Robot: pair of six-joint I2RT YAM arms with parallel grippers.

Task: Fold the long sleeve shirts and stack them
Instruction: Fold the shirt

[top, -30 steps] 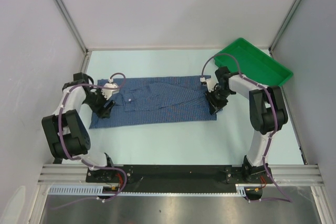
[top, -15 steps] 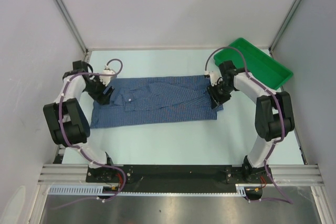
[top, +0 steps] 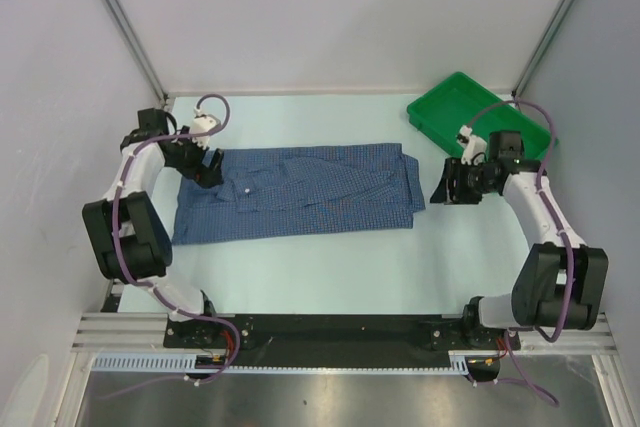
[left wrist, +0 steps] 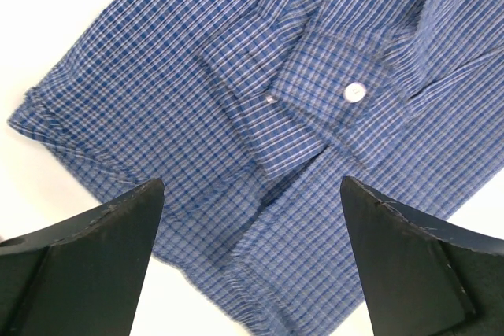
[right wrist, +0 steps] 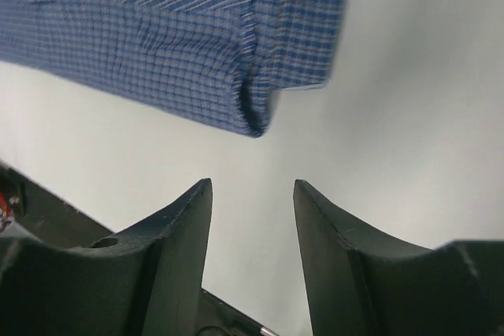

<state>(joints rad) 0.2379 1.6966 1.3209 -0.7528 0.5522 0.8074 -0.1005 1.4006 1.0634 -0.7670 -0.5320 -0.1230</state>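
The long sleeve shirt (top: 300, 192), blue with a fine white check, lies flat as a wide strip across the middle of the table. My left gripper (top: 206, 169) hovers over its far left corner, jaws wide open and empty. In the left wrist view, a cuff with a white button (left wrist: 354, 92) and a frayed hem lie below my left gripper (left wrist: 250, 186). My right gripper (top: 446, 185) stands just right of the shirt's right end, apart from it. In the right wrist view, my right gripper (right wrist: 252, 185) is open over bare table, with the shirt (right wrist: 173, 37) beyond its tips.
A green plastic tray (top: 455, 102) sits at the back right corner, just behind my right arm. Grey walls close in the table on three sides. The arm bases and a black rail run along the near edge.
My right gripper has let go of the shirt's right end, opened and pulled back to the right. My left gripper has moved towards the far left corner and opened wider.
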